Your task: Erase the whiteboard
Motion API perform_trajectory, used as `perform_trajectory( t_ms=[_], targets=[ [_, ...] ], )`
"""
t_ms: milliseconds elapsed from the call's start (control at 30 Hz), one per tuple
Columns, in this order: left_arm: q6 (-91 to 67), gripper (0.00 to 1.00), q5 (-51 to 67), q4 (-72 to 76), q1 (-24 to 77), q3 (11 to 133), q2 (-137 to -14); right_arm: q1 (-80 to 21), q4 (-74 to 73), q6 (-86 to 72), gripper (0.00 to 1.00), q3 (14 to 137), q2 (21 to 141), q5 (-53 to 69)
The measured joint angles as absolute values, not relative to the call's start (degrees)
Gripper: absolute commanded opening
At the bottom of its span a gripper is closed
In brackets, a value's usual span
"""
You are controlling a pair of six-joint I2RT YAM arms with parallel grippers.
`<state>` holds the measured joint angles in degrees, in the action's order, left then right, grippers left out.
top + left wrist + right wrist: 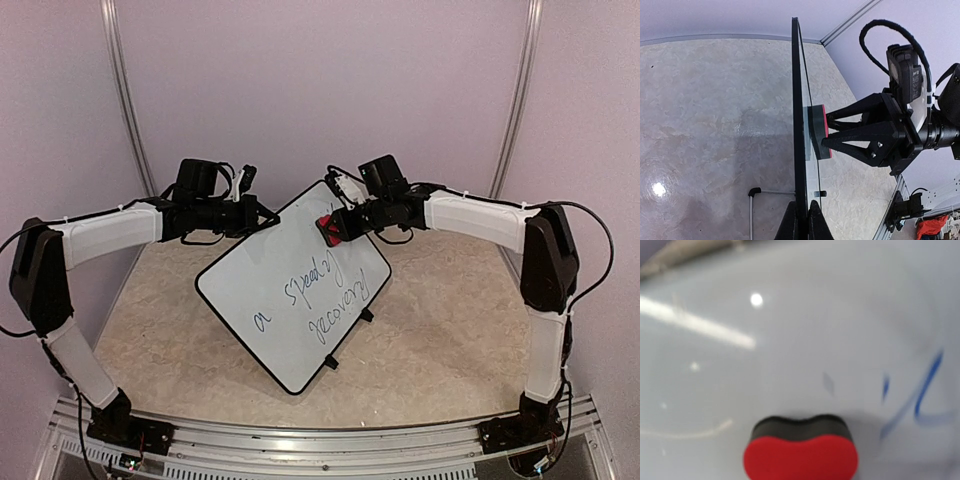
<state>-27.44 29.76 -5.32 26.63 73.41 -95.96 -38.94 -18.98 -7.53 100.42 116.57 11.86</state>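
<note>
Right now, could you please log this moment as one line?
left gripper: shut on whiteboard rim | right gripper: holds eraser against whiteboard | writing: present

Even light; whiteboard [790, 340] glare; right wrist blurred.

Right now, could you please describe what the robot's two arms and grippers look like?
Both the left arm and right arm have white shell-covered links between chunky black joints. Black cables loop alongside them. The right gripper is matte black, its fingers open triangular trusses with small screws; the left gripper shows plain black tapered fingers.
</note>
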Motion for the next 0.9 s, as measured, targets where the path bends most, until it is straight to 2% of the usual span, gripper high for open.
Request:
perform_trajectory(
  t_ms=[133,267,533,633,733,900],
  targets=[
    [-27.4,0.00,29.8,-5.3,26.6,73.4,-96.0,-39.0,-18.2,-7.5,0.24,95.2,114.1,11.9],
    [-27.4,0.00,29.8,-5.3,26.6,73.4,-96.0,-39.0,-18.6,-7.5,0.24,95.7,114.3,12.0],
    [-27.4,0.00,29.8,-5.2,26.6,73.4,-96.0,-41.2,-24.3,-7.0,0.24,110.8,120.3,11.7],
    [-27.4,0.00,29.9,-5.2,26.6,73.4,-96.0,-41.8,-24.4,-6.9,0.24,112.7,121.1,11.7],
    [-27.4,0.00,29.9,-5.2,26.6,73.4,-96.0,-41.8,-22.4,-6.9,0.24,110.2,120.4,11.7],
    [-27.4,0.00,29.8,-5.3,26.6,73.4,-96.0,-41.8,-18.6,-6.8,0.24,97.3,114.7,11.6]
  ],
)
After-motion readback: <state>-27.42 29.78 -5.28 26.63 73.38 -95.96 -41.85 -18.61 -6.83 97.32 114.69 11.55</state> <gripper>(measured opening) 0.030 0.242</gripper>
